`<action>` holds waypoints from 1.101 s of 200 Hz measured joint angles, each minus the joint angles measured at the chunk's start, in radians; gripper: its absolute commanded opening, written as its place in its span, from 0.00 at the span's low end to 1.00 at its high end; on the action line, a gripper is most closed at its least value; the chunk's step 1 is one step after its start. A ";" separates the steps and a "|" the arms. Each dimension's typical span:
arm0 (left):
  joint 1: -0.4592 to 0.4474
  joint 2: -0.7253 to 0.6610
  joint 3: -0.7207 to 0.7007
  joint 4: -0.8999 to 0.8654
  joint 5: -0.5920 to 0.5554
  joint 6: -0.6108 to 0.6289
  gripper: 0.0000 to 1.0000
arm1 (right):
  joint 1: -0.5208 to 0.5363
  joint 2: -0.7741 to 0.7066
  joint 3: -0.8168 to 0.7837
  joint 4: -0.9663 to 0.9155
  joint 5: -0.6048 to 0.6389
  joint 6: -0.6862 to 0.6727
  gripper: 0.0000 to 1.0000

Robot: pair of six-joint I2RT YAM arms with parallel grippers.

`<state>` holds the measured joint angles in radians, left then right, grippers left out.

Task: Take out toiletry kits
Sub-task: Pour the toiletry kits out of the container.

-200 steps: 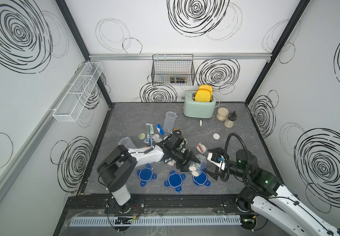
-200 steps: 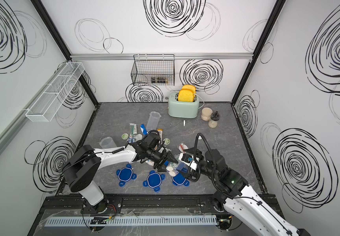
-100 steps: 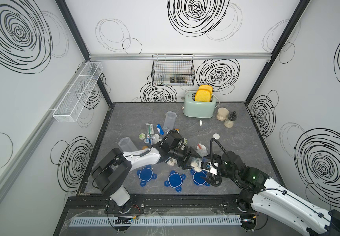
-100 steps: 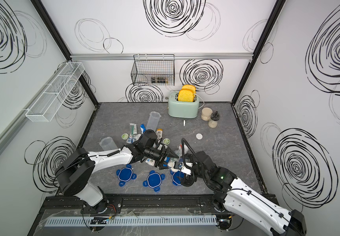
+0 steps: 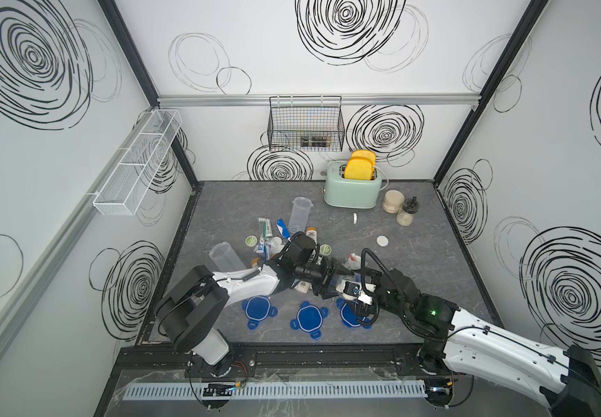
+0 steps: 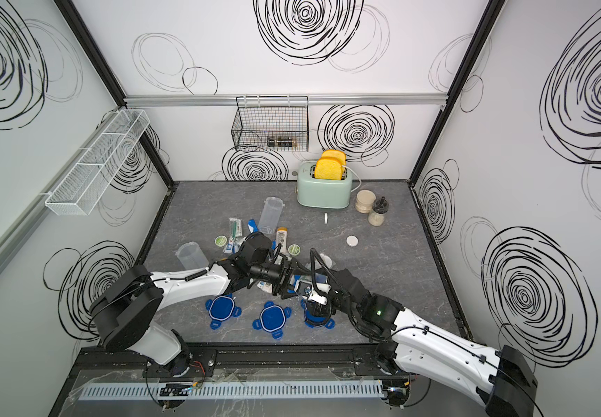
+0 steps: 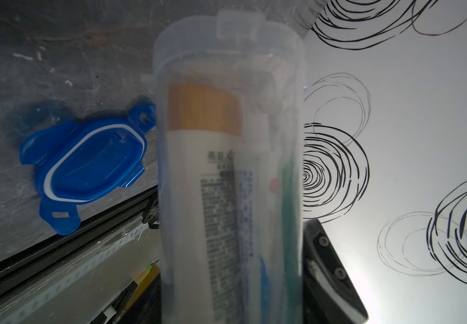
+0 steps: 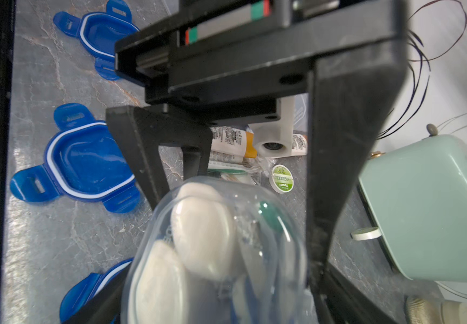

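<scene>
A clear jar packed with a toiletry kit hangs low over the table's front middle. The kit shows a cream bottle with a tan cap, a tube and something green. My left gripper is shut on the jar from the left. My right gripper meets it from the right, its jaws closed in against the jar's near end. Loose kit items lie behind: a cream bottle, a toothpaste tube, a blue toothbrush and green-topped tins.
Three blue four-tab lids lie in a row by the front edge. Two empty clear jars lie at the left. A mint toaster, beige jars and a grinder stand at the back.
My right arm has swung in from the right to the jar in my left gripper, and its jaws have narrowed around it. The left gripper has kept its hold.
</scene>
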<state>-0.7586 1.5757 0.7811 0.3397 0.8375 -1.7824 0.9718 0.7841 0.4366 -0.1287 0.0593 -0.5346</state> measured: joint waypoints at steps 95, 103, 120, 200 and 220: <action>0.000 -0.008 -0.003 0.037 -0.017 -0.028 0.13 | 0.009 -0.013 -0.031 0.074 0.082 0.051 0.87; 0.000 -0.008 -0.003 0.038 -0.017 -0.032 0.13 | 0.009 -0.017 -0.032 0.074 0.080 0.051 0.86; 0.000 -0.012 -0.003 0.039 -0.016 -0.037 0.13 | 0.009 -0.030 -0.035 0.074 0.068 0.051 0.85; 0.015 -0.018 -0.003 0.036 -0.010 -0.052 0.14 | 0.010 -0.045 -0.036 0.078 0.057 0.050 0.73; 0.017 -0.018 -0.003 0.031 -0.008 -0.053 0.14 | 0.010 -0.048 -0.040 0.082 0.056 0.056 0.76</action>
<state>-0.7418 1.5574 0.7784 0.3710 0.8295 -1.8359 0.9813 0.7361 0.3965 -0.0471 0.1150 -0.4782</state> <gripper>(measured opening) 0.673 0.787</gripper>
